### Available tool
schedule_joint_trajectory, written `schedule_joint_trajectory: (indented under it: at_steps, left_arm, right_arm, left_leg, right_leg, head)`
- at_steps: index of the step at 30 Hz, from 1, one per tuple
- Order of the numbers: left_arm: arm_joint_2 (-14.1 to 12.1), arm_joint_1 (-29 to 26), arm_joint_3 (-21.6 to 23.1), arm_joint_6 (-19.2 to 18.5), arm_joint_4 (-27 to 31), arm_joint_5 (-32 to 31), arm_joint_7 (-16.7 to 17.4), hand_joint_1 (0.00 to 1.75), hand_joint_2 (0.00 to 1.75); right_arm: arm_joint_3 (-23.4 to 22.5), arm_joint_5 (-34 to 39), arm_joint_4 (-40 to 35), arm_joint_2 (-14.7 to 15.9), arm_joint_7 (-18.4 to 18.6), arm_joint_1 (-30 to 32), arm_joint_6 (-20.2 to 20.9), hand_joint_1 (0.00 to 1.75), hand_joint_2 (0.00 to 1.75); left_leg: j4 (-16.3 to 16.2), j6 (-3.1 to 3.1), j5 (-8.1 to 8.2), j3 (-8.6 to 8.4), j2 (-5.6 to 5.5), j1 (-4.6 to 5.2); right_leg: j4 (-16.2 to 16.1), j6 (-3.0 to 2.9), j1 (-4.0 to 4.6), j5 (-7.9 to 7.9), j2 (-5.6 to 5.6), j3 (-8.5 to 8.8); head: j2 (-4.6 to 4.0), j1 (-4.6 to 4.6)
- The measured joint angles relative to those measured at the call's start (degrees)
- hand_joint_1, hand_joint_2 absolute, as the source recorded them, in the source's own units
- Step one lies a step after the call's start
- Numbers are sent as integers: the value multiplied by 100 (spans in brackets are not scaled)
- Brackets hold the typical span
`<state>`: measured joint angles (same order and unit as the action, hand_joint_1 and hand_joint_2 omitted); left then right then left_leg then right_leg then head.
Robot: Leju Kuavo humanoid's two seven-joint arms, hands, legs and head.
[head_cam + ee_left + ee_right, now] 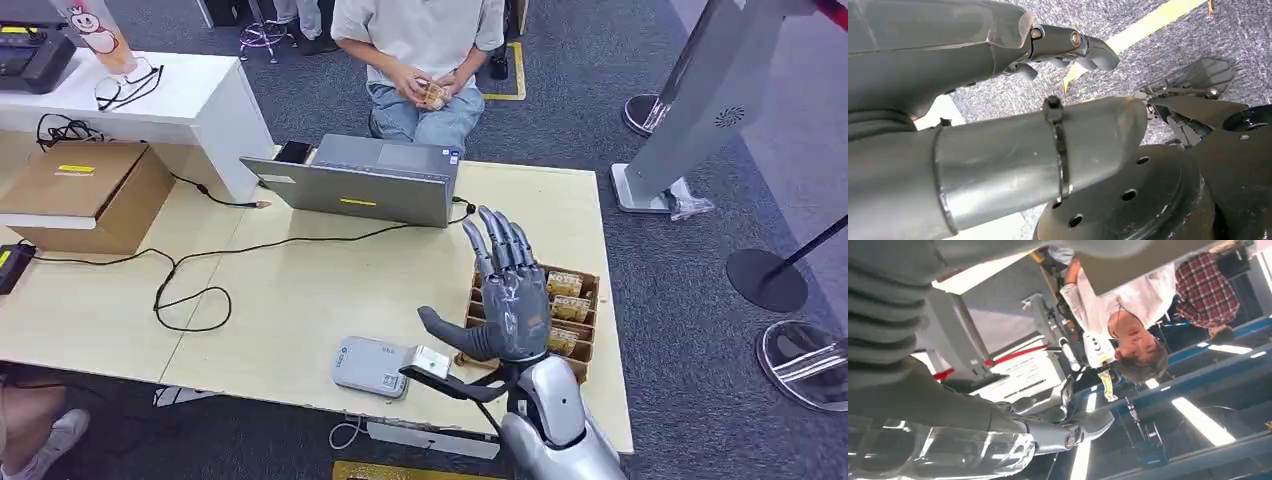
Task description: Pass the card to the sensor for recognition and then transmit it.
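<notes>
My right hand (512,290) is raised above the table's front right part, fingers stretched out and apart, thumb out to the side, nothing in it. Just behind it stands a brown wooden box (590,320) with several yellowish cards (566,284) upright in its slots. The sensor (370,366), a flat grey-white reader, lies near the front edge to the left of my hand. In the right wrist view the thumb (1088,423) sticks out bare. My left hand (1068,45) hangs over the carpet floor and holds nothing.
A grey laptop (365,180) sits at the table's far edge, with a black cable (190,290) looping across the left half. A person (420,40) sits beyond it holding cards (433,95). A cardboard box (90,190) stands at the left.
</notes>
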<state>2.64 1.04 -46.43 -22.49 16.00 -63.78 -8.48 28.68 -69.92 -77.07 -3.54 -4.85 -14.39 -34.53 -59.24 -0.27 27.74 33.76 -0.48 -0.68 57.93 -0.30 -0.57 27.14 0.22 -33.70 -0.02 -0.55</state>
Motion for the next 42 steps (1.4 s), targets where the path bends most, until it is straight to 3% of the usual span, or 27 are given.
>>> schedule_joint_trajectory:
  at_steps: [6, 25, 42]
  left_arm:
    - [9, -30, -111, -26, 0, -48, -2, 0, 0]
    - [59, -90, -389, -188, 90, -192, 22, 0, 0]
    - [251, -207, -756, -485, 531, -339, 118, 0, 0]
  right_arm:
    - [50, -306, -72, 127, 151, 179, 79, 0, 175]
    - [168, -732, -183, 267, 481, 352, 962, 0, 175]
    - [177, -1049, -371, 326, 992, 352, 1737, 0, 175]
  left_leg:
    - [0, 0, 0, 0, 0, 0]
    - [0, 3, 3, 0, 1, 0]
    - [0, 5, 4, 0, 1, 1]
  right_leg:
    - [0, 0, 0, 0, 0, 0]
    - [0, 1, 0, 1, 0, 0]
    - [0, 6, 0, 4, 0, 0]
  head:
    - [0, 0]
    - [0, 0]
    - [0, 0]
